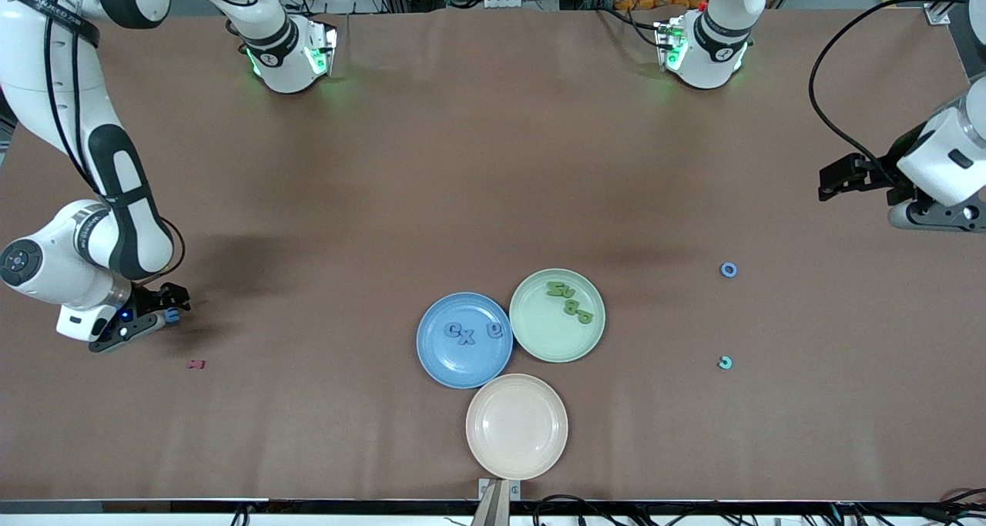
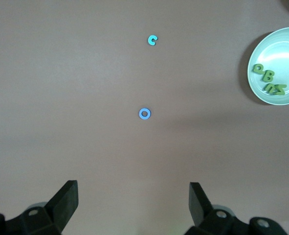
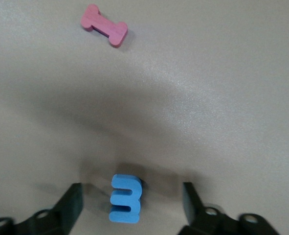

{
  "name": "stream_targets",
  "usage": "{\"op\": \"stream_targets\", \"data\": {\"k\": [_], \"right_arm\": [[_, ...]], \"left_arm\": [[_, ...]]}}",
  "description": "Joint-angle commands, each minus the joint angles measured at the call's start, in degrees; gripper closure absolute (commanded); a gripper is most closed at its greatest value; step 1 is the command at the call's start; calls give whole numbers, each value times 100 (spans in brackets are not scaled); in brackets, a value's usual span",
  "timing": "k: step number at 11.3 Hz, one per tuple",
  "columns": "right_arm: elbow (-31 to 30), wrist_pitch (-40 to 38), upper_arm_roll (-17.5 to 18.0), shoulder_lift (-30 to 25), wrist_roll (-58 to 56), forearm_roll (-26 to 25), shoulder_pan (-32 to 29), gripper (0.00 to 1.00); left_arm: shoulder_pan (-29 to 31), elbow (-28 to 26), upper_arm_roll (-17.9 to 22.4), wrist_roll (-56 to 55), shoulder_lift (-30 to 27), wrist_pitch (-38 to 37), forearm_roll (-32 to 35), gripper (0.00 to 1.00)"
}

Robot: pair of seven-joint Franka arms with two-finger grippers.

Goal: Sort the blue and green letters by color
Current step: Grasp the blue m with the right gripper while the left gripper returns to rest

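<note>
Right gripper (image 3: pixel 129 208) low at the right arm's table end, fingers wide apart straddling blue number 3 (image 3: pixel 125 199) untouched, long axis across the gap; left gripper (image 2: pixel 133 203) waiting open, empty.

Periwinkle-blue letters (image 1: pixel 471 332) lie on a blue plate (image 1: pixel 435 356), olive-green letters (image 1: pixel 570 301) on a pale green plate (image 1: pixel 556 343); a cream plate (image 1: pixel 516 426), brown table covering (image 1: pixel 493 164), pink letter I (image 3: pixel 104 25) and bright blue 3 (image 3: pixel 125 199) complete the palette.
</note>
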Motion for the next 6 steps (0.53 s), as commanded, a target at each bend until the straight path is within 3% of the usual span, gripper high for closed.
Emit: {"op": "stream_targets", "data": {"k": [1, 6], "right_arm": [[63, -72, -15, 37, -75, 156, -17, 100], [72, -89, -15, 29, -48, 269, 18, 100]], "left_arm": [[-8, 288, 9, 108, -6, -140, -127, 0], [1, 377, -26, 72, 29, -140, -135, 0]]}}
